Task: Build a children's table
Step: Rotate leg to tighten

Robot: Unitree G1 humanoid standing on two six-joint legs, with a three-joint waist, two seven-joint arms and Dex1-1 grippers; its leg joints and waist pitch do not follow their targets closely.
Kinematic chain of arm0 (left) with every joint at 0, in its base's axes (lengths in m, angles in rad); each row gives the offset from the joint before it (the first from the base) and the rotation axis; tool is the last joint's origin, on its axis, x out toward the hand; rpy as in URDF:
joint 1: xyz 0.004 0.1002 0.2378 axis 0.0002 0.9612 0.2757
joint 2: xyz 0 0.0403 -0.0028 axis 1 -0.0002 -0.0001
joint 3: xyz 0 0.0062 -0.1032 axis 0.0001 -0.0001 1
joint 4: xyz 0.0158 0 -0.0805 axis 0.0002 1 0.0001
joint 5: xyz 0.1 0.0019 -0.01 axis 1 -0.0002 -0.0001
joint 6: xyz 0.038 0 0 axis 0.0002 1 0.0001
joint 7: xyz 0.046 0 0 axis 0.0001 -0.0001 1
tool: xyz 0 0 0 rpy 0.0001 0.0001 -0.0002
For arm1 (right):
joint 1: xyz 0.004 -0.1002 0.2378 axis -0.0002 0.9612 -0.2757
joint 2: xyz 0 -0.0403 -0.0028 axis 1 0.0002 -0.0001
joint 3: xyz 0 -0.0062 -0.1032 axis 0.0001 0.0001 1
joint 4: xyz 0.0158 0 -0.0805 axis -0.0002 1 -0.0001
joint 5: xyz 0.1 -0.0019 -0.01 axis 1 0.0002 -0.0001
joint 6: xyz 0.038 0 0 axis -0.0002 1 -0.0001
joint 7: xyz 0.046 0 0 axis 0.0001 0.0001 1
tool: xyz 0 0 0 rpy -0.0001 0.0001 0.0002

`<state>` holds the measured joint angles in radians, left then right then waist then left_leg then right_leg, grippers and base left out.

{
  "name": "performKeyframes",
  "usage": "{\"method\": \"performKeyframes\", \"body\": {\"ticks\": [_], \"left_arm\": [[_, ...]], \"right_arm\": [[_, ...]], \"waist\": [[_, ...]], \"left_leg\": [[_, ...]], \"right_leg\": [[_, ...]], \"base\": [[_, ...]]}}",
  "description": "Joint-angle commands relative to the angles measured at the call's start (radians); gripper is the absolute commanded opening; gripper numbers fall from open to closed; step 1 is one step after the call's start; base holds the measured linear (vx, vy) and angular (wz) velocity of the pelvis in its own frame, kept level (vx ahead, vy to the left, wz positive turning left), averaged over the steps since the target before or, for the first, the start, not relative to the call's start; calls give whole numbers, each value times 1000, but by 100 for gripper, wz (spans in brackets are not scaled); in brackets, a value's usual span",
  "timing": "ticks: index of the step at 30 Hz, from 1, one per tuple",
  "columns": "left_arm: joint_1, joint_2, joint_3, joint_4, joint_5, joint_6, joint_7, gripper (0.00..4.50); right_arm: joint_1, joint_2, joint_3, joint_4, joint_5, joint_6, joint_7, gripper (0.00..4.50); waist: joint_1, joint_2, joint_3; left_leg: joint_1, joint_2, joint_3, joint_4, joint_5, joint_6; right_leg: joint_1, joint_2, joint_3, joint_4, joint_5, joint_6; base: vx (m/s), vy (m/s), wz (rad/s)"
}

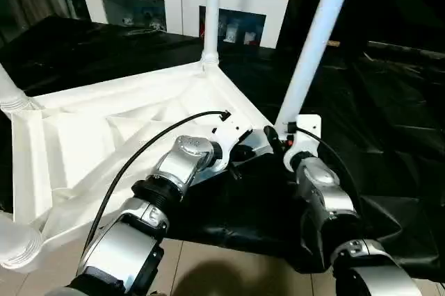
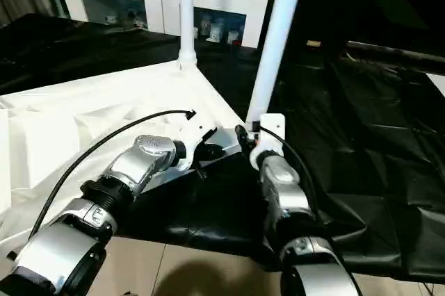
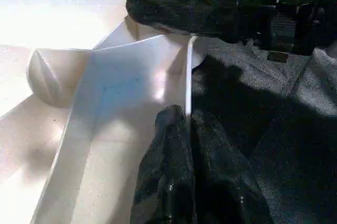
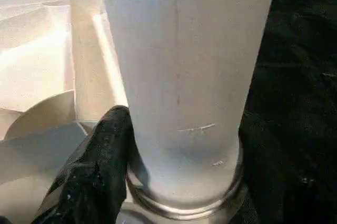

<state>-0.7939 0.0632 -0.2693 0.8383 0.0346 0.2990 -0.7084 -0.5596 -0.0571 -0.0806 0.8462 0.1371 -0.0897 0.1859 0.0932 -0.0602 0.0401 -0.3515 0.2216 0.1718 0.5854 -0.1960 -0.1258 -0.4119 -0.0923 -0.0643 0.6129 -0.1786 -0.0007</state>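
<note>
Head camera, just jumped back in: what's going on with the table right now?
The white table top lies upside down on the black-covered work table, ribbed underside up. The left gripper is shut on the thin edge of the top near its corner. The right gripper is around the base of a leaning leg at that near corner socket. Another leg stands upright in the far corner, and more leg bases show at the left.

The white children's table [image 1: 104, 136] lies upside down, ribbed underside up. Its legs stand in the corner sockets: one [image 1: 211, 11] at twelve o'clock, another [image 1: 316, 39] leaning toward one o'clock.
</note>
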Motion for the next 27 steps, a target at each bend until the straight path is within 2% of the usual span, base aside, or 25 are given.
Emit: {"method": "performKeyframes", "body": {"ticks": [1, 2, 3, 4, 5, 6, 7, 8, 10, 11, 13, 14, 15, 18, 20, 22, 27], "left_arm": [[19, 12, 22, 25, -3, -15, 10, 0], [26, 24, 20, 24, -14, -31, -23, 0], [26, 24, 20, 24, -14, -31, -23, 0], [29, 28, 21, 21, -19, -31, -35, 0], [42, 45, 15, -1, -21, -28, -63, 0], [57, 64, 9, -26, -22, -26, -93, 0], [65, 74, 6, -39, -23, -22, -109, 0], [72, 84, 4, -51, -22, -22, -124, 0], [96, 117, -7, -94, -28, -11, -187, 0], [98, 120, -10, -99, -29, -11, -196, 0], [141, 192, -58, -193, -50, 18, -363, 0], [148, 206, -66, -208, -53, 20, -390, 0], [153, 215, -71, -220, -58, 20, -412, 0], [177, 248, -89, -294, -81, 53, -501, 0], [183, 254, -97, -315, -86, 59, -522, 0], [188, 256, -106, -333, -84, 75, -534, 0], [189, 253, -112, -352, -87, 93, -533, 0]], "right_arm": [[18, -8, 29, -28, -10, -33, 62, 331], [19, -42, 32, -40, -8, -40, 92, 338], [19, -42, 32, -40, -8, -40, 92, 338], [20, -53, 34, -47, -7, -37, 109, 362], [28, -84, 33, -76, 16, -3, 189, 369], [41, -124, 45, -111, 30, 38, 283, 372], [48, -146, 55, -130, 32, 58, 334, 374], [56, -167, 68, -146, 29, 71, 375, 383], [84, -237, 115, -196, 26, 101, 521, 410], [86, -241, 118, -200, 27, 103, 531, 410], [128, -329, 166, -284, 66, 148, 733, 410], [134, -345, 174, -300, 76, 156, 772, 410], [137, -354, 178, -307, 84, 165, 796, 410], [137, -386, 207, -322, 82, 188, 894, 410], [126, -381, 210, -306, 69, 173, 892, 410], [110, -370, 224, -287, 53, 160, 903, 410], [100, -375, 256, -284, 36, 171, 928, 410]], "waist": [[1, -1, -58], [-1, 0, -57], [-2, -5, -56], [-4, -5, -55], [-4, -7, -55], [-2, -14, -54], [-1, -13, -53], [-1, -15, -54], [0, -16, -53], [1, -16, -53], [4, -17, -52], [3, -17, -52], [0, -20, -51], [1, -17, -52], [0, -17, -52], [4, -15, -54], [12, -12, -53]], "left_leg": [[-7, -2, 11, -68, -139, 68], [-9, -2, 10, -69, -141, 69], [-8, -2, 11, -69, -148, 70], [-9, -2, 11, -70, -151, 71], [-8, -2, 11, -69, -155, 74], [-10, -2, 11, -68, -159, 90], [-10, -1, 12, -67, -144, 102], [-11, 0, 11, -67, -138, 107], [-13, 1, 11, -67, -131, 110], [-11, 1, 11, -66, -134, 111], [-11, 7, 9, -67, -134, 121], [-11, 8, 11, -66, -132, 123], [-10, 7, 13, -67, -132, 123], [-8, 11, 10, -68, -129, 110], [-6, 10, 12, -68, -121, 104], [1, 9, 16, -64, -115, 102], [-5, 7, 13, -67, -126, 88]], "right_leg": [[62, -38, 35, -65, -128, -200], [63, -38, 35, -66, -134, -199], [62, -38, 34, -68, -156, -195], [62, -38, 34, -70, -172, -191], [61, -38, 34, -71, -177, -190], [67, -36, 33, -71, -184, -188], [64, -38, 35, -71, -175, -187], [65, -38, 34, -70, -171, -189], [64, -39, 33, -71, -190, -189], [63, -39, 33, -72, -196, -189], [64, -41, 34, -68, -193, -197], [60, -41, 36, -67, -182, -203], [57, -38, 34, -68, -181, -213], [57, -40, 34, -62, -171, -224], [55, -40, 34, -62, -157, -234], [51, -39, 36, -58, -122, -251], [59, -40, 35, -59, -134, -237]], "base": [[0, 0, 0], [0, 0, 0], [0, 0, 0], [0, 0, 0], [0, 0, 0], [0, 0, 0], [0, 0, 0], [0, 0, 0], [0, 0, 0], [0, 0, 0], [0, 0, 0], [0, 0, 0], [0, 0, 0], [0, 0, 0], [0, 0, 0], [0, 0, 0], [0, 0, 0]]}}
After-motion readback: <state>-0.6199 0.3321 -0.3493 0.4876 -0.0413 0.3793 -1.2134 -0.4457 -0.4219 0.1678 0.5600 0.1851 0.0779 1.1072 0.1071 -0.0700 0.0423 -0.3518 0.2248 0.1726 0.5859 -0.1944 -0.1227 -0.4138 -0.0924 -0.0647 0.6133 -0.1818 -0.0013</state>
